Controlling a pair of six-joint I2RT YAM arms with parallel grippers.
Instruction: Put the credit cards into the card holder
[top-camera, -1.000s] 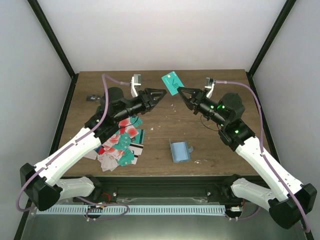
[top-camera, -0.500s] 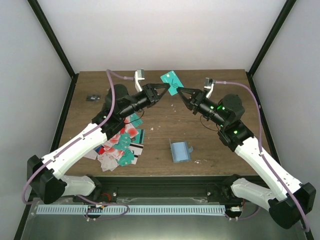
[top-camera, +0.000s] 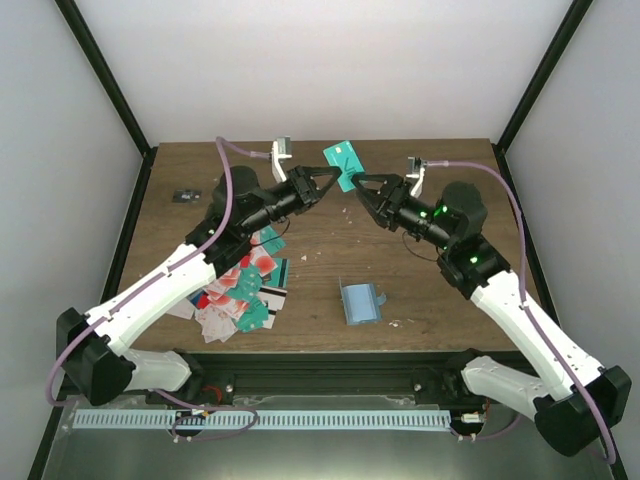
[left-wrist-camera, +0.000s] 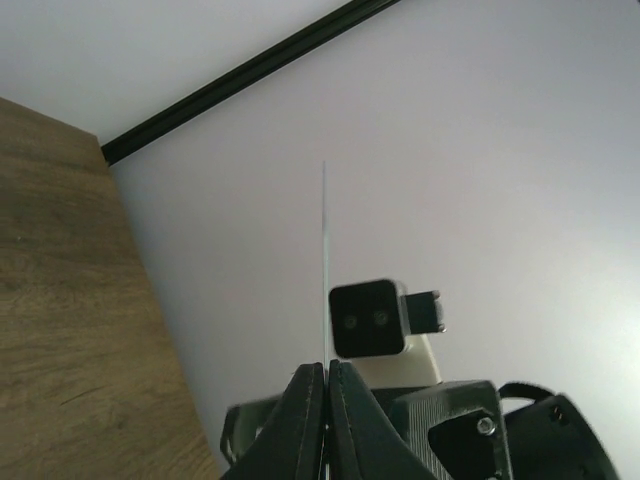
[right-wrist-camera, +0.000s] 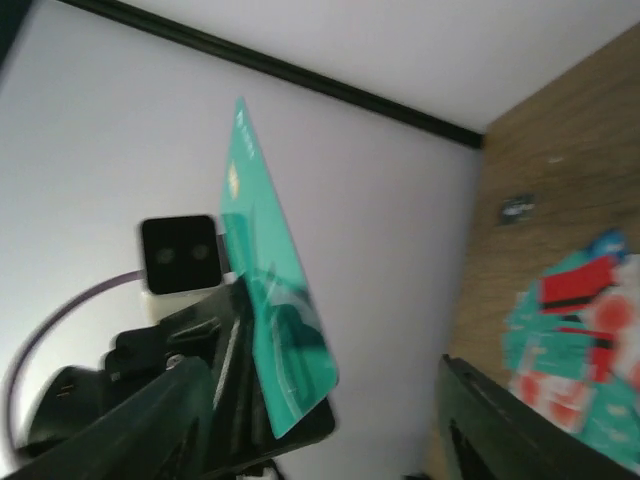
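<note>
This looks like a hand-over up in the air, top mid of the top view. A teal credit card (top-camera: 345, 163) hangs between the two arms, well above the table (top-camera: 440, 190). The left gripper (top-camera: 333, 174) is pinched tight on it. In the left wrist view its fingers (left-wrist-camera: 300, 420) meet w/ no gap & the card pokes up from them as a thin line. The right gripper (top-camera: 358, 190) has its jaws apart & holds nothing. In its own wrist view its fingers sit wide at the bottom corners & the card doesn't look pinched by them. To do this well, I think the right arm should pull straight back, not sideways, so it won't bump the card & twist it in the pinch. The pinch is low, near one end of the card, so the left arm should go slow. The card holder (top-camera: 361, 302) lies open on the table, low mid of the top view, near the pile of cards (top-camera: 240, 290) at lower left. The card wants to come down lined up w/ a pocket slot. The right gripper may need to pin the holder so it won't slide. Can't tell from here which slot is free.
</note>
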